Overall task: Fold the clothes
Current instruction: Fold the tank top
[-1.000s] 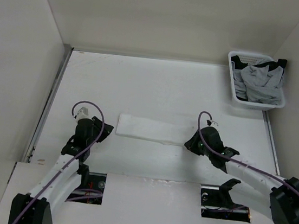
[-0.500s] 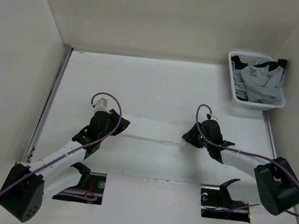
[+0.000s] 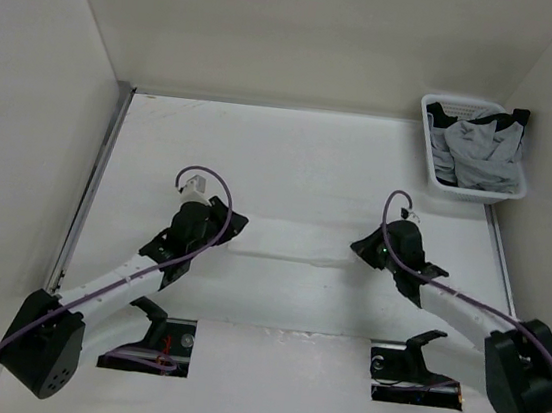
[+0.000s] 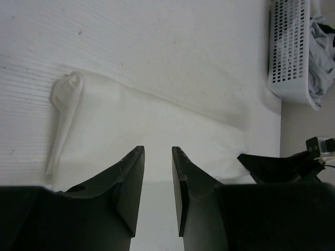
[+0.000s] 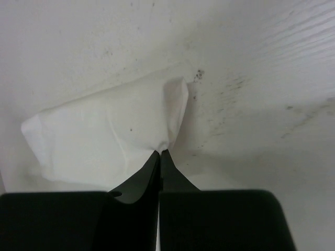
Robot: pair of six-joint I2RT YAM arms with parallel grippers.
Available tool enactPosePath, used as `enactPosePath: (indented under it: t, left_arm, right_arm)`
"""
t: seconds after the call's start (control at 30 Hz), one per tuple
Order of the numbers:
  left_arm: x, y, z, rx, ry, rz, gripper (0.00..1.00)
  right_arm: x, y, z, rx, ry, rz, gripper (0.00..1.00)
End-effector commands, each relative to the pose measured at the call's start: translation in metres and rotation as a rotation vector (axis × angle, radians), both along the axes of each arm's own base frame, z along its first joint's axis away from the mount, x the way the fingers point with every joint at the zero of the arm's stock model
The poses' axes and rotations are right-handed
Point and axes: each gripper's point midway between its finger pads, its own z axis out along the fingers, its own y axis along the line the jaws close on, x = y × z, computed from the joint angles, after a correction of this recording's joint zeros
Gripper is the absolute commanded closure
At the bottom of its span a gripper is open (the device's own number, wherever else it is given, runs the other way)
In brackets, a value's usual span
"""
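On the table (image 3: 292, 158), the white garment (image 3: 291, 247) is laid out as a strip. Just its right corner tip is pinched by the right gripper (image 5: 159, 152); the left gripper (image 4: 157, 151) is held half-spread and empty. That skimpy nip could get pulled loose.

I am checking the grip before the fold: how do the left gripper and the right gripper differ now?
The left gripper has its jaws apart; the right gripper has them shut. The left gripper holds nothing visible; the right gripper pinches an edge of the white garment. Both are at that garment, at opposite ends.
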Motion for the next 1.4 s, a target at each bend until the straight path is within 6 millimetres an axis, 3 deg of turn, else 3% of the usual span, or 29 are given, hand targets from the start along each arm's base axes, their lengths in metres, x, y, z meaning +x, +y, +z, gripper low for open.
enactPosePath:
  t: [0.0, 0.17, 0.3, 0.43, 0.63, 0.9, 0.97, 1.07, 1.13, 1.23, 1.37]
  left_arm:
    - [0.009, -0.018, 0.030, -0.040, -0.085, -0.034, 0.74]
    - [0.005, -0.033, 0.032, -0.058, -0.092, -0.073, 0.74]
    - [0.001, -0.042, 0.038, -0.067, -0.103, -0.102, 0.74]
    - [-0.005, -0.046, 0.044, -0.073, -0.118, -0.127, 0.74]
    - [-0.015, -0.037, 0.048, -0.104, -0.141, -0.134, 0.73]
    - [-0.016, -0.014, 0.051, -0.139, -0.167, -0.105, 0.73]
    - [-0.015, -0.006, 0.051, -0.152, -0.169, -0.090, 0.73]
    - [-0.012, 0.008, 0.051, -0.168, -0.168, -0.052, 0.73]
    - [-0.010, 0.018, 0.051, -0.176, -0.168, -0.025, 0.73]
    - [-0.008, 0.026, 0.053, -0.179, -0.171, -0.003, 0.73]
    - [-0.004, 0.012, 0.058, -0.176, -0.170, -0.031, 0.72]
  right_arm:
    - [0.001, -0.035, 0.025, -0.137, -0.046, -0.095, 1.00]
    - [0.000, -0.052, 0.071, -0.262, -0.114, -0.103, 1.00]
    - [0.003, -0.029, 0.099, -0.325, -0.148, -0.023, 1.00]
    - [0.004, 0.006, 0.109, -0.401, -0.138, 0.061, 1.00]
    - [0.002, 0.067, 0.107, -0.482, -0.096, 0.167, 1.00]
    - [0.006, 0.159, 0.088, -0.545, -0.023, 0.269, 0.99]
    - [0.007, 0.180, 0.080, -0.535, -0.011, 0.284, 0.94]
    - [0.008, 0.206, 0.074, -0.505, -0.006, 0.297, 0.80]
    - [0.005, 0.215, 0.078, -0.471, -0.020, 0.303, 0.74]
    - [0.003, 0.213, 0.098, -0.401, -0.076, 0.295, 0.73]
    - [-0.002, 0.198, 0.112, -0.298, -0.154, 0.304, 0.75]
